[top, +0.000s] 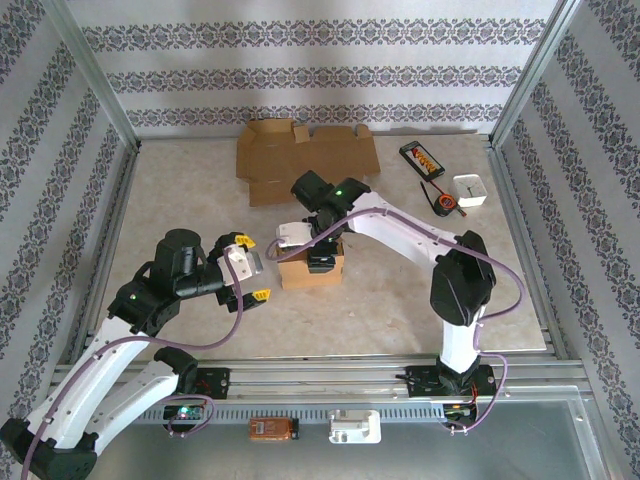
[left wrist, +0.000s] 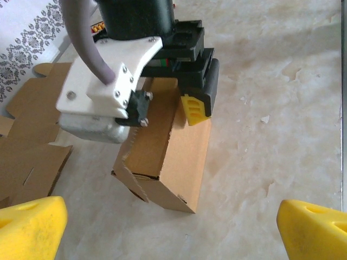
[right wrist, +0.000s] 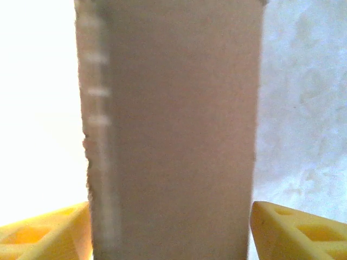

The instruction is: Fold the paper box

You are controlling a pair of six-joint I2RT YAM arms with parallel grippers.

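Right fingers (right wrist: 169,230) straddle the box (right wrist: 171,124); left fingers (left wrist: 173,227) spread wide.

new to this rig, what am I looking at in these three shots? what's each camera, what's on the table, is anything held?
Two robot arms are bolted at the table's near edge, each ending in a two-finger pincer with yellow tips. The top view looks down from behind them; the other two come from cameras on each wrist.

On the table a small folded box stands in the middle, with flat cardboard behind it. At the back right lie a black case, a white block and a small orange and black item.

The right pincer straddles the box, one finger on each side. Whether it is gripping is unclear. The left pincer is wide open beside the box, holding nothing.
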